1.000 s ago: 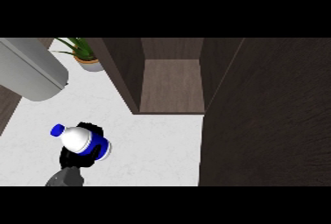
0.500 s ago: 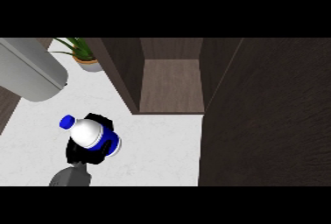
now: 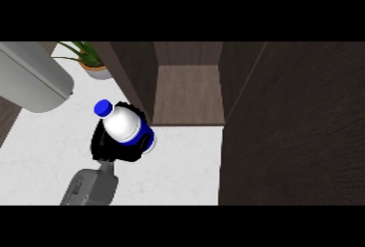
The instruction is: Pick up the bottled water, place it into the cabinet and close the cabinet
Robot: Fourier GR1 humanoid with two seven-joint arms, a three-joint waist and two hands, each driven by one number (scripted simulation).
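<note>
The bottled water (image 3: pixel 122 124) is white with a blue cap and a blue band. It is lifted over the white counter (image 3: pixel 178 169), tilted with its cap up and to the left. My left hand (image 3: pixel 114 152) is curled round its lower part, and the grey forearm comes in from the lower left. The bottle sits at the near end of the dark cabinet's left side wall (image 3: pixel 135 77), just left of the open compartment (image 3: pixel 189 96), which holds nothing I can see. The cabinet door (image 3: pixel 299 125) stands open at the right. No right hand shows.
A large grey rounded appliance (image 3: pixel 32 77) lies at the upper left. A potted plant (image 3: pixel 96 67) stands behind it, next to the cabinet wall. The open door fills the right side of the view and hides whatever is under it.
The left hand has carried the bottle away from me and to the right, from the lower left of the counter up to the cabinet's left wall.
</note>
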